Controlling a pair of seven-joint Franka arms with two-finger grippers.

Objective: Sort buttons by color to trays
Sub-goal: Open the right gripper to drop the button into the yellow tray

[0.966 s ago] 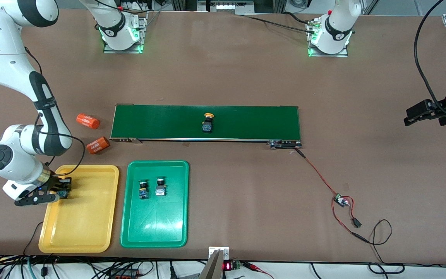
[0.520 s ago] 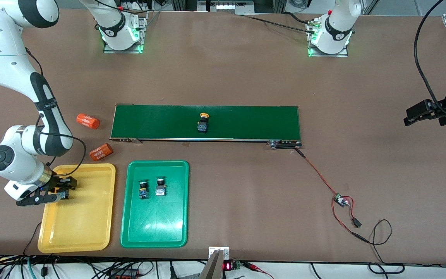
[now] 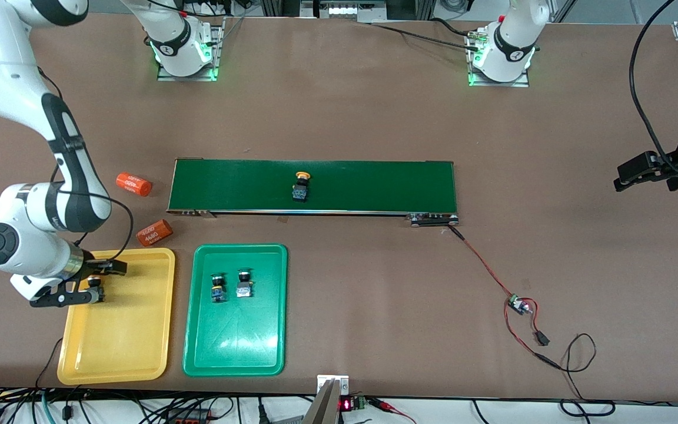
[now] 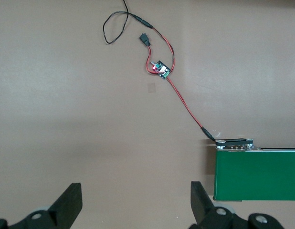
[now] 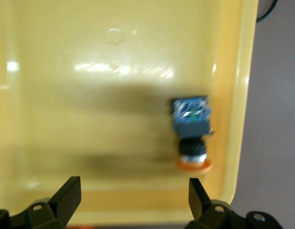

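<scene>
My right gripper (image 3: pixel 99 281) hangs open just over the yellow tray (image 3: pixel 121 330), at the corner of the tray nearest the right arm's base. A yellow-capped button (image 3: pixel 95 291) lies on its side in that corner. In the right wrist view this button (image 5: pixel 191 131) lies free by the tray's rim (image 5: pixel 240 95), apart from my open right gripper (image 5: pixel 133 191). A second yellow-capped button (image 3: pixel 300 187) rides on the conveyor belt (image 3: pixel 374 185). Two green-capped buttons (image 3: pixel 217 287) (image 3: pixel 244 284) lie in the green tray (image 3: pixel 236 341). My left gripper (image 3: pixel 624 175) waits open and empty high over the left arm's end of the table, also shown in the left wrist view (image 4: pixel 136 200).
Two orange cylinders (image 3: pixel 134 184) (image 3: pixel 154 232) lie between the belt's end and the yellow tray. A red-and-black cable with a small board (image 3: pixel 515 303) runs from the belt's other end (image 4: pixel 257 174) toward the front camera.
My right gripper has opened, let go of the yellow-capped button in the yellow tray, and lifted slightly. The button on the belt has travelled toward the right arm's end. The yellow tray shifted a little.
</scene>
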